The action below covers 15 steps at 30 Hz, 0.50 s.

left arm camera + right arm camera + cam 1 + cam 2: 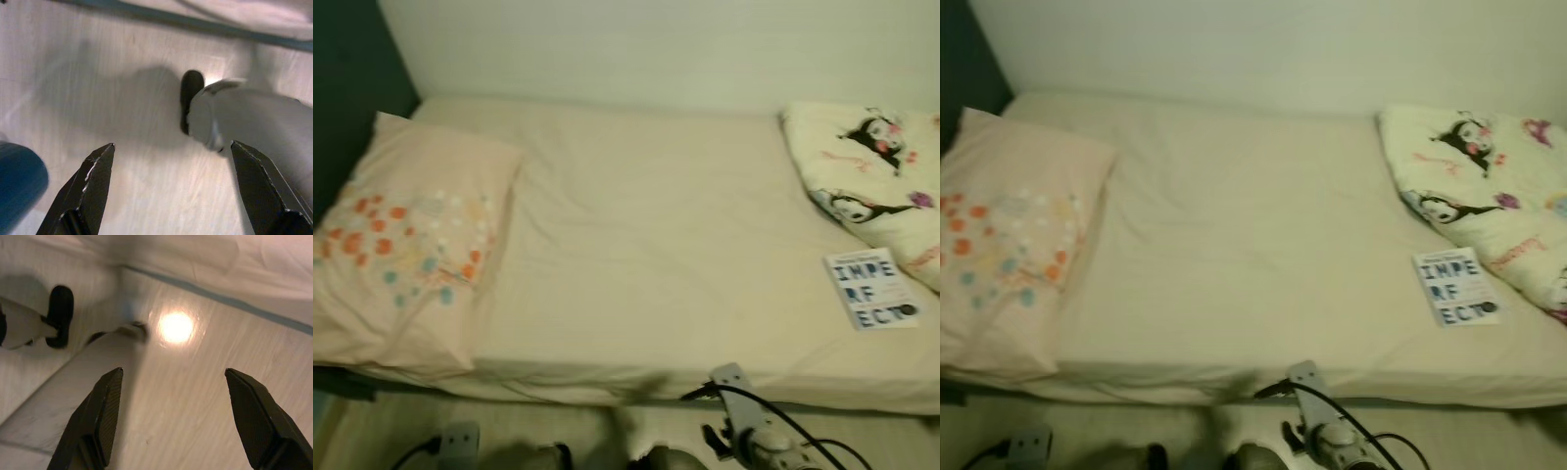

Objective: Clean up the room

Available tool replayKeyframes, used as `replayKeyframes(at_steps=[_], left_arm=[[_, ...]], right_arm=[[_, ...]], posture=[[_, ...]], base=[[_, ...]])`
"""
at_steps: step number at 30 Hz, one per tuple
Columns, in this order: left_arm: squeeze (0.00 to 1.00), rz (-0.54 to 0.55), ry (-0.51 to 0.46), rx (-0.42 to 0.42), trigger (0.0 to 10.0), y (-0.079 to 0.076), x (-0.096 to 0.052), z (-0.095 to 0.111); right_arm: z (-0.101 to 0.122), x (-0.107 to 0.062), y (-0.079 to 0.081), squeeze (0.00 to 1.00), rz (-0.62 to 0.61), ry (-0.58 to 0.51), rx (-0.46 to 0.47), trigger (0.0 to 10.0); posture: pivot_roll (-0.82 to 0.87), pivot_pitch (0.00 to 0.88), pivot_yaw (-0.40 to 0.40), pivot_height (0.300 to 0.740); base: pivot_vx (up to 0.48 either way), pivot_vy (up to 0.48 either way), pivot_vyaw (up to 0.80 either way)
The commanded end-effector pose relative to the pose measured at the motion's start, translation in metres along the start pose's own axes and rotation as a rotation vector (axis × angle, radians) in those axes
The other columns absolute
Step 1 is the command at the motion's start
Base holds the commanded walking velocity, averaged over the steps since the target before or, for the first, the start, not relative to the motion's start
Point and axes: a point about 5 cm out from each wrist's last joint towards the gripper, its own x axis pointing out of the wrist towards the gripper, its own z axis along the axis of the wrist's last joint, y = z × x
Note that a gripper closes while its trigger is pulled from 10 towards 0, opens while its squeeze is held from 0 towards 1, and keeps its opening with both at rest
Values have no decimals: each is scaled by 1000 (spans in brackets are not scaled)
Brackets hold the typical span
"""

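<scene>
A bed [646, 245] with a cream sheet spans the view. A white book [871, 288] with large dark letters lies on it near the right front edge. A pale pillow [406, 245] with orange and blue dots rests at the left end. A folded cartoon-print quilt [881, 176] sits at the right end. My left gripper [171, 191] hangs open over the pale floor beside my own leg. My right gripper [173, 418] is open too, above the floor by the bed's base. Both arms stay low at the frame's lower edge, the right wrist [744, 421] showing in front of the bed.
A white wall [656, 49] runs behind the bed, with a dark panel [352, 88] at the left. Pale wood floor [205, 396] lies in front of the bed, with a bright light reflection on it. A blue object [17, 181] is blurred near the left gripper.
</scene>
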Motion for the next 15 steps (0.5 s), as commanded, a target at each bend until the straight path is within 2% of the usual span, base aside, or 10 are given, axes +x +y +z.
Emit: replayKeyframes(at_steps=[1, 15], left_arm=[[0, -6, 38, -3, 10000, -2, -2, -12], [0, -11, 37, 0, 10000, -3, -2, -12]], right_arm=[[-7, -2, -5, 0, -12, 21, 3, 10000], [-8, -2, -4, 0, -8, 23, 0, 10000]], posture=[[-33, 64, 25, 740], [-33, 61, 21, 740]], base=[[0, -416, 0], [0, -413, 0]])
